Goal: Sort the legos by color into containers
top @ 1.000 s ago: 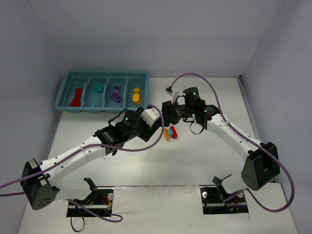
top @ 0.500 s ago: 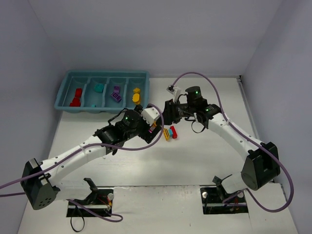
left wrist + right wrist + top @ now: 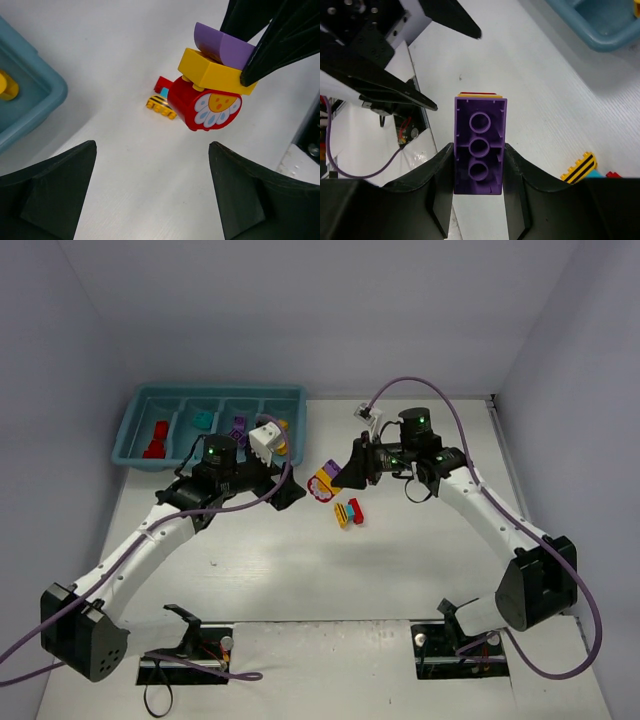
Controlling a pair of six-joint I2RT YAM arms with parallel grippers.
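Observation:
My right gripper [image 3: 342,474] is shut on a stacked piece [image 3: 323,481] of a purple brick, a yellow brick and a red round flower-faced piece, and holds it above the table. In the right wrist view the purple brick's underside [image 3: 480,150] sits between my fingers [image 3: 517,185]. My left gripper [image 3: 288,490] is open and empty, a little left of that stack [image 3: 210,92]. A small stack of red, teal and yellow-striped bricks [image 3: 348,512] lies on the table below; it also shows in the left wrist view [image 3: 162,100].
The teal-blue tray [image 3: 215,390] stands at the back left with red [image 3: 154,440], teal [image 3: 203,420], purple [image 3: 238,426] and yellow [image 3: 284,430] pieces in separate compartments. Its corner [image 3: 35,100] shows in the left wrist view. Grey walls enclose the table.
My left arm has pulled back left toward the tray, away from the right gripper. The right gripper has shifted slightly right, and the stack it holds now shows in the open.

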